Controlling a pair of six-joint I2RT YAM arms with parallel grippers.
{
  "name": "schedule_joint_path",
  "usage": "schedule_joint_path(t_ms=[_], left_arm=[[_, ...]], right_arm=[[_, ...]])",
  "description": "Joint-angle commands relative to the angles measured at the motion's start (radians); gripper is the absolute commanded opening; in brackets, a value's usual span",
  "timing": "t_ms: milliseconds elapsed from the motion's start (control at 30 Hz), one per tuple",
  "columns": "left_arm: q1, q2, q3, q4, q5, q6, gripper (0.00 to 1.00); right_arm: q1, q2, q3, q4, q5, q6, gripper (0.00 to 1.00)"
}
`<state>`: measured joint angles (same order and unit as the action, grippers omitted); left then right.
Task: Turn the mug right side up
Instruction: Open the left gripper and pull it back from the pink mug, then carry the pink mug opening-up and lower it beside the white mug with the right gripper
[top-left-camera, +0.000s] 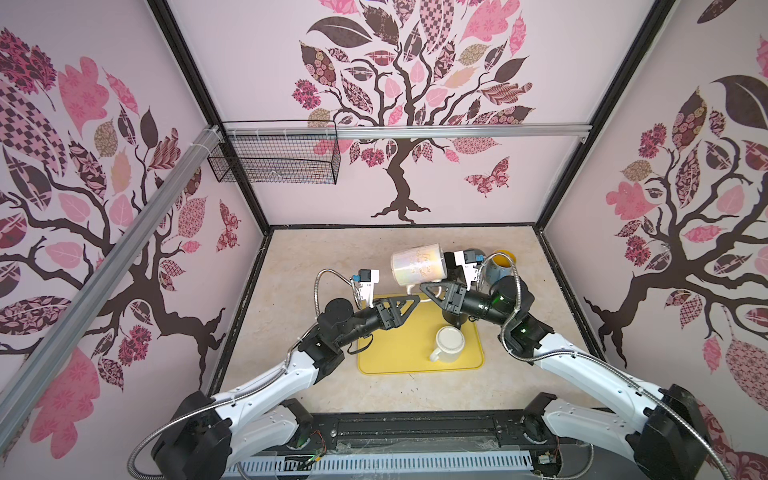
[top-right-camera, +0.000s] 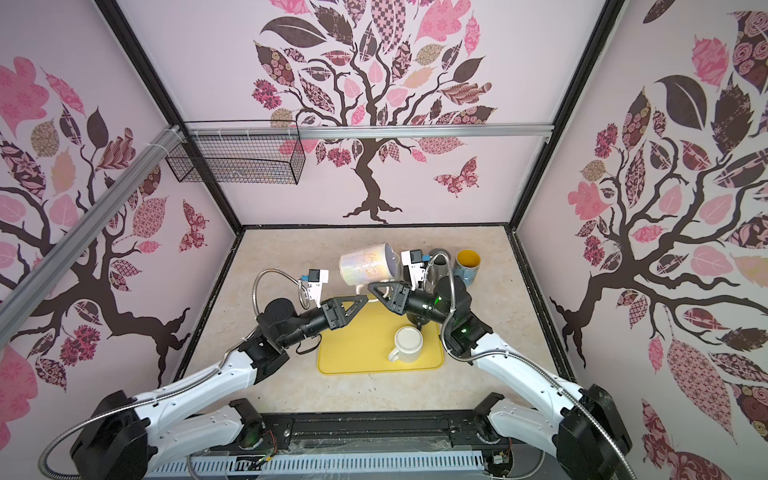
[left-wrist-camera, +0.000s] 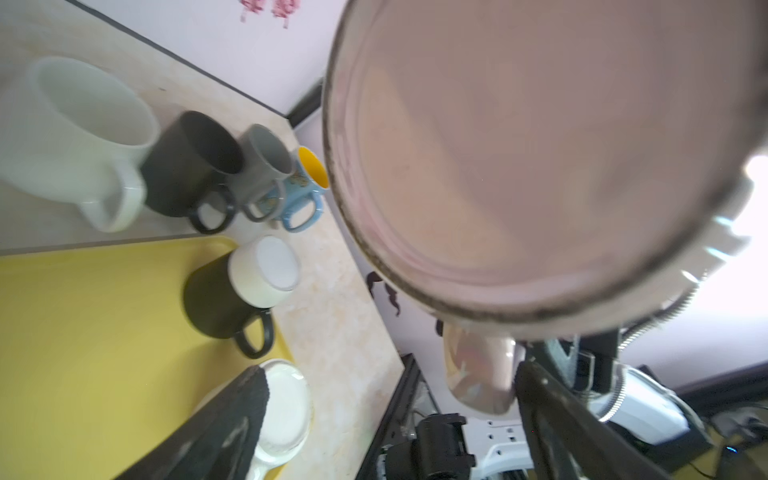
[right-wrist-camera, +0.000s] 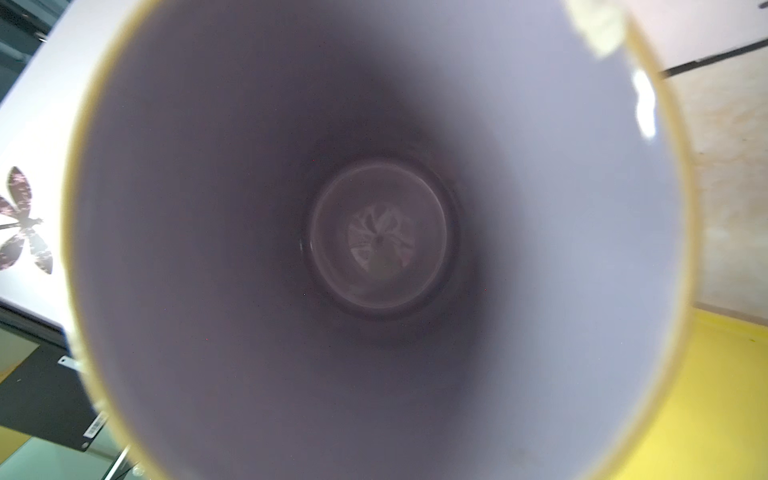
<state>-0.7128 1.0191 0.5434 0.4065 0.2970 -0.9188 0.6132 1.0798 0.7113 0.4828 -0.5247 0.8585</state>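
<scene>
One mug (top-left-camera: 419, 264) is hanging sideways, long axis level, mouth facing the right arm; right gripper (top-left-camera: 427, 288) is pinching its handle, left gripper (top-left-camera: 412, 301) gaping empty.

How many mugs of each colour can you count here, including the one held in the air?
White mugs: 2
Black mugs: 2
Grey mug: 1
Blue mug: 1
Pearly mug, held aloft: 1
Total: 7

Pearly mug (top-left-camera: 417, 264) with lilac inside, yellow tray (top-left-camera: 395, 353), cream mug (top-left-camera: 449, 343)
</scene>
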Motion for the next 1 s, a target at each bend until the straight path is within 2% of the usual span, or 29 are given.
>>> schedule_joint_path(t_ms=[0,67,133,200,267,333,500,967], left_arm=[[0.008,-0.074,0.049,-0.450,-0.230,0.170,0.96],[0.012,-0.114,0.075,-0.596,-0.379,0.177,0.97],[0.019,-0.143,0.085,-0.670,-0.452,0.189,0.97],[0.022,-0.156,0.106,-0.756,-0.493,0.214,0.96],[0.024,-0.138,0.148,-0.840,-0.488,0.277,0.97],[0.023,-0.134,0.156,-0.864,-0.474,0.307,0.96],[0.023,-0.204,0.094,-0.801,-0.425,0.318,0.96],[0.024,-0.268,0.033,-0.756,-0.352,0.301,0.94]], right_arm=[[-0.003,-0.029,0.124,0.033,0.077,-0.048,0.00],[-0.002,-0.015,0.156,-0.070,0.138,-0.073,0.00],[0.010,0.014,0.226,-0.251,0.249,-0.114,0.00],[0.052,0.065,0.320,-0.430,0.370,-0.215,0.00],[0.110,0.141,0.431,-0.582,0.511,-0.298,0.00],[0.133,0.204,0.491,-0.646,0.564,-0.320,0.00],[0.154,0.393,0.653,-0.773,0.589,-0.382,0.00],[0.176,0.834,1.019,-0.975,0.821,-0.453,0.00]])
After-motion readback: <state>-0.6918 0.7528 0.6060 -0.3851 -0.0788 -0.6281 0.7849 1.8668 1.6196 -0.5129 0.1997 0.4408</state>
